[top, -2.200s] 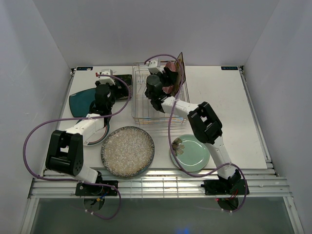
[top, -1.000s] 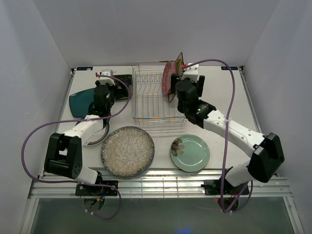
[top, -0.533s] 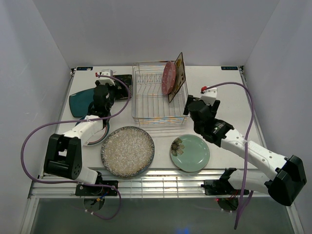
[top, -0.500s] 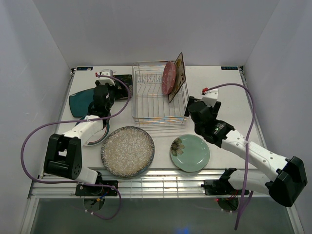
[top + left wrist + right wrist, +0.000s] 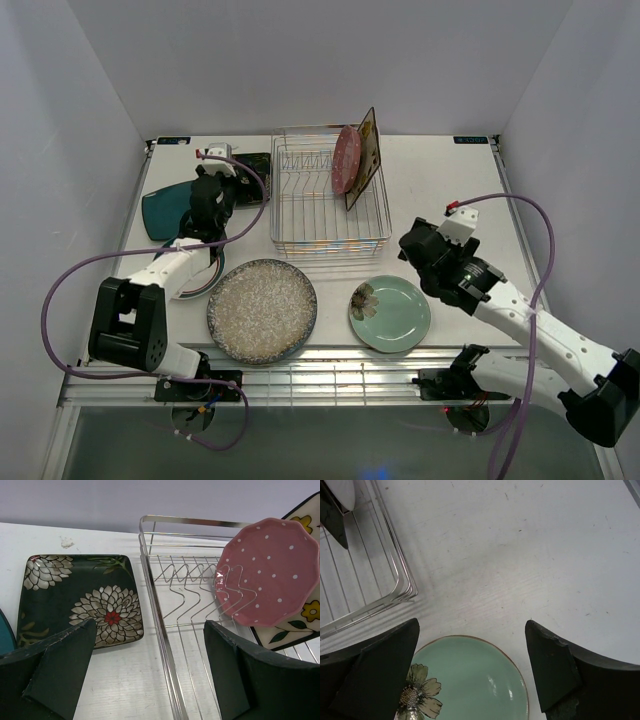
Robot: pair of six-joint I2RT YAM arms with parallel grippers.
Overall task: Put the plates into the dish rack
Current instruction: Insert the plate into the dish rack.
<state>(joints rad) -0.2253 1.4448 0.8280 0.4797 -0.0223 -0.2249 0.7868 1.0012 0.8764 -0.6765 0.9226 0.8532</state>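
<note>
Pink plate (image 5: pixel 346 160) and cream plate (image 5: pixel 367 150) stand in rack (image 5: pixel 308 212), rest on table (image 5: pixel 470 190); right gripper (image 5: pixel 471 635), jaws wide and empty, hovers over mint plate (image 5: pixel 392 315), next drop and pinch its rim; left gripper (image 5: pixel 150 630), jaws wide, faces black plate (image 5: pixel 75 600).

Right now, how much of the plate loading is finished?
Done: the pink dotted plate and cream floral plate stand in the dish rack. In hand: nothing; the right gripper hangs open by the mint green plate, the left gripper open near the black floral plate. Left: those two, the grey speckled plate, the teal plate and the white dark-rimmed plate.
</note>
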